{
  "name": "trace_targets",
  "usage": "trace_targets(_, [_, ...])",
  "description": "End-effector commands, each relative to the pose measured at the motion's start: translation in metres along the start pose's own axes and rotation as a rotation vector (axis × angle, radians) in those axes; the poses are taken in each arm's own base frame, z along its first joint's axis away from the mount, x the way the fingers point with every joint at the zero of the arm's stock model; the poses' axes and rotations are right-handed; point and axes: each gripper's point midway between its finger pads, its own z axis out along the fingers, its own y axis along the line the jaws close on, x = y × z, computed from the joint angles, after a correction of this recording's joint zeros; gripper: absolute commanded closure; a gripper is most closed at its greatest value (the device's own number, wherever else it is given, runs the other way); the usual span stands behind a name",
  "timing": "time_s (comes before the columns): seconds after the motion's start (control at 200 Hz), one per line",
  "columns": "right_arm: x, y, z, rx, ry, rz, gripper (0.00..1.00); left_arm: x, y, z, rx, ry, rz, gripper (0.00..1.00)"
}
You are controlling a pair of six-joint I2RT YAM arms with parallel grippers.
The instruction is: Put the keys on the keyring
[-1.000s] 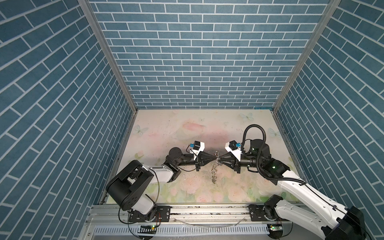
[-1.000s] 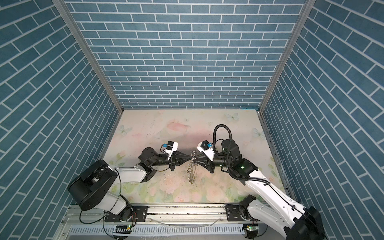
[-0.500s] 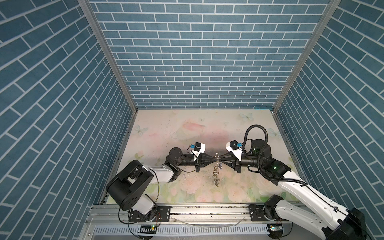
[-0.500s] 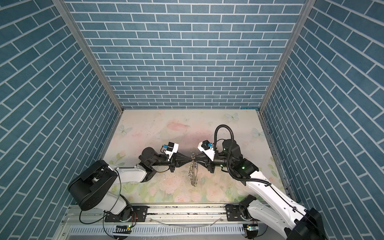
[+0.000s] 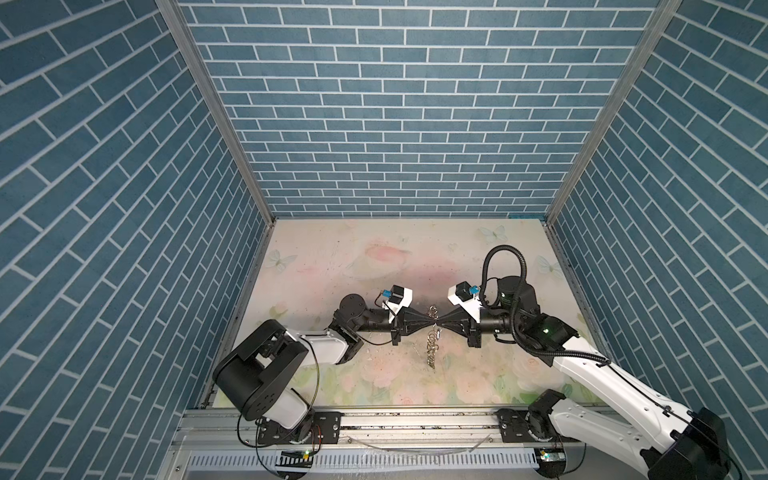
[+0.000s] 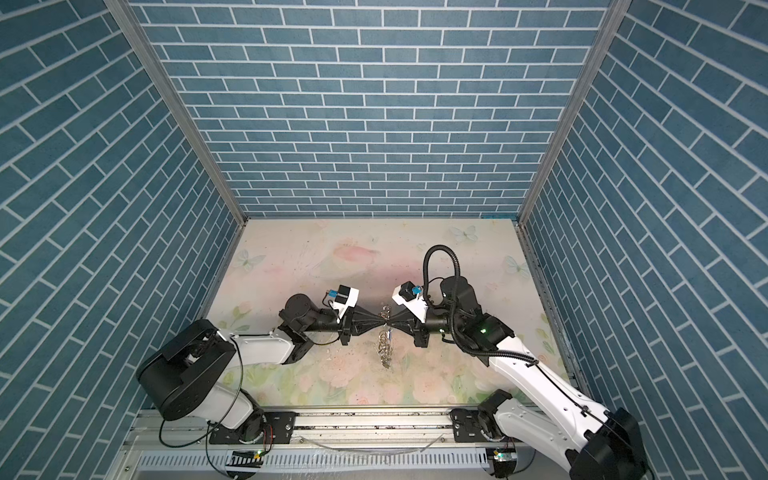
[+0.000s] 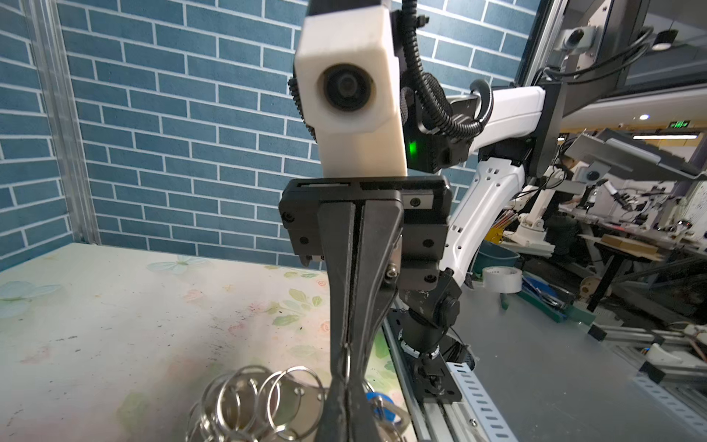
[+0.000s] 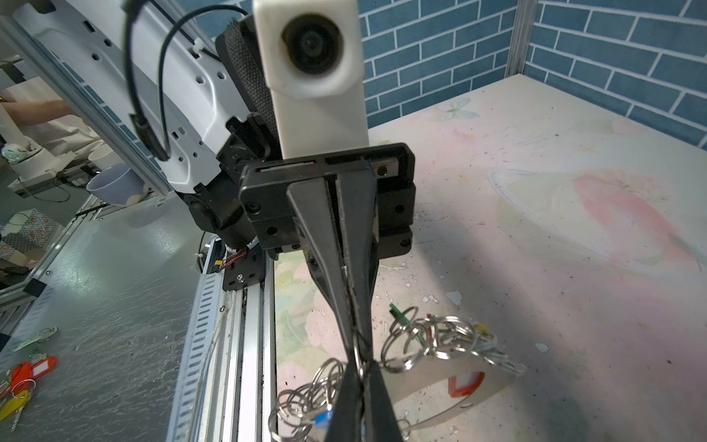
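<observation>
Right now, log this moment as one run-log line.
left claw: shut on keyring | right claw: shut on keyring | claws: tip to tip | split rings: bunched beside the claws

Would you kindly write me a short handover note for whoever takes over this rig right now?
Left pincer: shut on the hoop of the keyring.
Right pincer: shut on the hoop too, tip to tip with the left, above the table.
Keyring: hangs between them, small rings dangling clear of the table.
Done: blue-tagged key and red-tagged key seem strung on the rings.
Left: loose keys with red and yellow tags lie off the table, beside the rail; none is held.
</observation>
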Motion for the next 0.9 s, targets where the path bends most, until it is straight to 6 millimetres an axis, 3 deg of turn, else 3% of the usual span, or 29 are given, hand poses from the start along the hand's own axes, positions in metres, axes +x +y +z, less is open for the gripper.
trace_targets(0.0, [-0.009, -0.006, -0.006, 0.061, 0.041, -0.027, 1.0, 0.002, 0.002, 0.001, -0.026, 0.05, 0.082, 0.84])
trace_targets(0.105, [-0.01, -0.004, -0.004, 0.061, 0.103, -0.022, 1.0, 0.015, 0.0, -0.002, -0.034, 0.146, 0.087, 0.81])
trace_targets(0.225, [-0.017, 0.007, -0.002, 0.011, 0.177, -0.044, 1.0, 0.011, -0.015, -0.002, 0.051, 0.162, 0.08, 0.84])
trace_targets(0.44, [-0.016, 0.016, 0.004, -0.073, 0.228, -0.056, 1.0, 0.011, -0.018, -0.002, 0.064, 0.166, 0.083, 0.82])
trace_targets(0.735, [-0.017, 0.015, 0.01, -0.071, 0.215, -0.082, 1.0, 0.015, -0.019, -0.001, 0.087, 0.179, 0.058, 0.99])
trace_targets(0.895, [-0.019, 0.013, 0.01, -0.049, 0.171, -0.109, 0.99, 0.013, -0.014, -0.002, 0.04, 0.171, 0.068, 1.0])
